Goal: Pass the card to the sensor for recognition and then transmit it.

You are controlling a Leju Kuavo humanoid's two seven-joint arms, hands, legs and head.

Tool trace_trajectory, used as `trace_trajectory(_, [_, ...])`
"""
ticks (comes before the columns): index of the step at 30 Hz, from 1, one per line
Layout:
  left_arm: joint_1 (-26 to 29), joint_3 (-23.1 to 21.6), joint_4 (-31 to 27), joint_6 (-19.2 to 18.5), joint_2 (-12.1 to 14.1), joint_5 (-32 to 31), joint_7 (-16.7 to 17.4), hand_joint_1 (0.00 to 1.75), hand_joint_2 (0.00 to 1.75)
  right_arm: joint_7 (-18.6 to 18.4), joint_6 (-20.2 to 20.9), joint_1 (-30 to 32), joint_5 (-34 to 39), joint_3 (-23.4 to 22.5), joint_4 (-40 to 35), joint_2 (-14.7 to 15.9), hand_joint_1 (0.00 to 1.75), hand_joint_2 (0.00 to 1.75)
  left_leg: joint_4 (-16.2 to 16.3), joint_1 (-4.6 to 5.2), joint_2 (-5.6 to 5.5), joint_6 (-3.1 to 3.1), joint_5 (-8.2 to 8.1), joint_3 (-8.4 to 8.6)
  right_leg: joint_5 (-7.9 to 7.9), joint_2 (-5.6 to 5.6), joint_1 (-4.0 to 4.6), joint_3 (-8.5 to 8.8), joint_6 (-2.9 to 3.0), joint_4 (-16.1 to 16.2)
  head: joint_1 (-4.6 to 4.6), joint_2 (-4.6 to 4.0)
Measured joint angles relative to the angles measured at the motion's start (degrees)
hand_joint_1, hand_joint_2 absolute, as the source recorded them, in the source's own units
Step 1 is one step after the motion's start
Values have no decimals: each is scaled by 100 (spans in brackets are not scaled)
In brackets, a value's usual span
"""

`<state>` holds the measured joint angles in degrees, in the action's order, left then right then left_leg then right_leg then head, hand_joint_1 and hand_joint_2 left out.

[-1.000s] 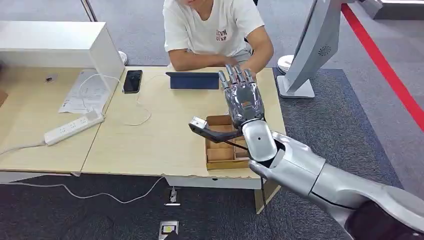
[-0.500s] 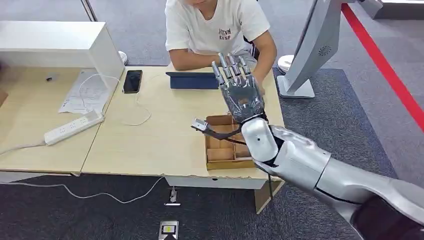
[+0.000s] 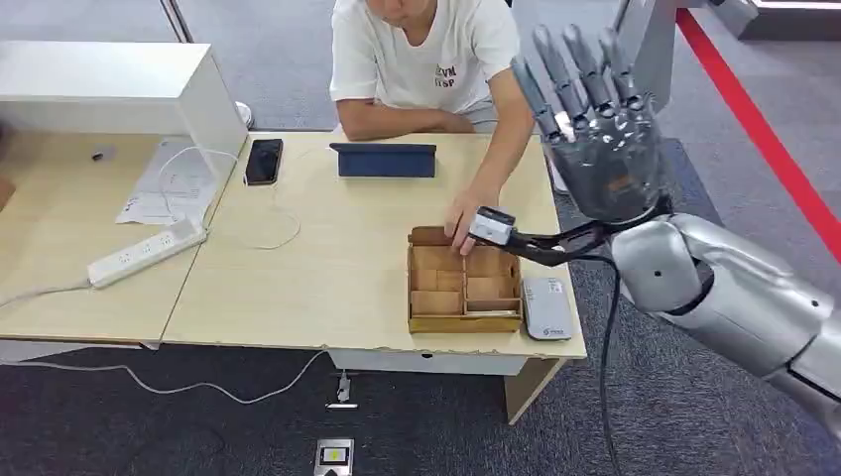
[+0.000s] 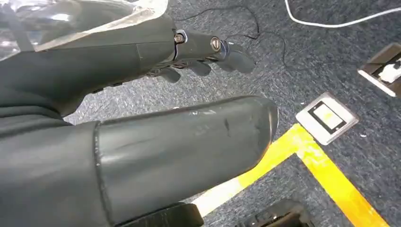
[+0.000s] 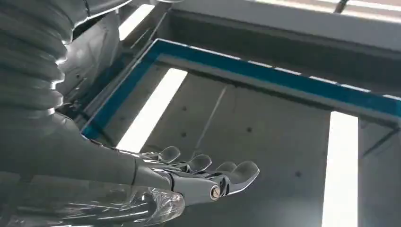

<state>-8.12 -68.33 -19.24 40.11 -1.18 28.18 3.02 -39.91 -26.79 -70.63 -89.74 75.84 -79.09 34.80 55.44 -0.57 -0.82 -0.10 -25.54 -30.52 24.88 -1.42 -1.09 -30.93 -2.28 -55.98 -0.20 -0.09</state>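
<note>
From the head view, the right robot hand (image 3: 600,129) was raised high off the far right corner of the worktop (image 3: 327,268), fingers straight and spread, palm empty. Below and toward the robot from it, a flat grey-white device (image 3: 546,306), probably the sensor, though it could be the card itself, lay on the worktop's right end just beside the cardboard tray (image 3: 462,322), its long axis running away from the robot. A person's hand (image 3: 462,220) rested at the tray's far rim; whether it held a card could not be told, and no card was plainly visible anywhere. A closed tablet case (image 3: 383,159), a phone (image 3: 262,161) and a power strip (image 3: 147,253) lay further left on the worktop. In the left wrist view, the left robot hand (image 4: 198,52) hung over the carpet (image 4: 345,52) beside yellow floor tape (image 4: 326,175), fingers loosely extended, gripping nothing. In the right wrist view, the right robot hand's fingers (image 5: 208,172) were stretched flat and parted against ceiling lights (image 5: 151,109), confirming that it held nothing. Judging from this, the right robot hand was much the nearer to both tray and grey device, and any coming move would need it to descend back over the worktop's right end, where the person's hand was also nearest.
</note>
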Motion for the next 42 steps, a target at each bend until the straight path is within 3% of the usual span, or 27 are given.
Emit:
trace_trajectory(3, [92,134,75,0,-31,-145,-33,0,0,-2,-376,603,4,-713,-453,738,0,175,0,-5,-1,10,-9,8,2,0,7,22,-2,9,2,0])
trace_trajectory(6, [160,295,145,0,-74,-364,-50,0,0,0,-781,1807,11,-1772,-830,1345,0,175,0,-12,-3,18,-17,13,6,1,13,38,-8,17,6,0])
trace_trajectory(8, [204,436,184,0,-96,-595,-46,0,0,239,-1096,2965,11,-2688,-1060,1545,0,175,-4,-16,-15,23,-23,9,11,9,18,59,-16,18,7,0])
trace_trajectory(10, [246,621,206,2,-129,-813,-7,0,0,876,-1133,4098,11,-3851,-1299,1437,0,175,-10,-13,-21,20,-31,2,19,18,17,64,-13,15,2,0])
trace_trajectory(12, [272,796,223,2,-157,-956,22,0,0,894,-1137,4970,9,-4702,-1547,1103,0,175,-13,-15,-29,20,-30,6,24,26,17,63,-16,16,2,0])
trace_trajectory(14, [308,976,236,4,-192,-1052,26,0,0,532,-1137,5666,22,-5417,-1667,828,0,175,-13,-14,-53,20,-27,12,37,60,15,66,-13,16,2,0])
trace_trajectory(16, [376,1178,239,7,-212,-1178,-15,0,0,123,-1137,6158,96,-5813,-1665,560,0,175,-13,-17,-53,17,-24,10,37,63,19,66,-12,15,9,0])
trace_trajectory(18, [420,1384,247,7,-243,-1321,-83,0,0,132,-1137,6585,372,-6120,-1625,290,0,175,-15,-15,-48,17,-25,12,37,60,16,60,-11,15,-4,0])
trace_trajectory(20, [447,1663,267,9,-286,-1499,-173,0,0,499,-1137,6924,928,-6433,-1427,-71,0,175,-15,-15,-45,16,-25,11,39,60,17,60,-10,15,2,0])
trace_trajectory(24, [517,2105,300,9,-350,-1784,-175,0,0,1612,-1137,7353,1489,-7178,-816,-842,0,175,-15,-15,-39,16,-28,11,42,59,16,52,-5,16,4,0])
trace_trajectory(29, [552,2405,304,-63,-384,-1887,19,0,0,2366,-1137,7644,2090,-8258,275,-1860,0,175,-15,-11,-33,15,-30,7,45,54,11,41,-3,15,4,0])
trace_trajectory(31, [537,2409,304,-122,-382,-1808,116,0,0,3072,-1137,7568,2147,-8822,889,-2191,0,175,-16,-10,-24,12,-34,12,44,35,11,35,-2,16,0,0])
trace_trajectory(38, [511,2400,302,-243,-389,-1662,297,0,0,3251,-1137,7254,2859,-11001,3241,-3122,0,175,-17,-10,-13,11,-41,14,49,19,10,36,-6,15,0,0])
trace_trajectory(42, [503,2385,289,-218,-389,-1493,317,0,0,3182,-1137,7057,2800,-11829,4233,-3480,0,175,-20,-12,-1,9,-44,16,50,8,13,35,-4,14,0,0])
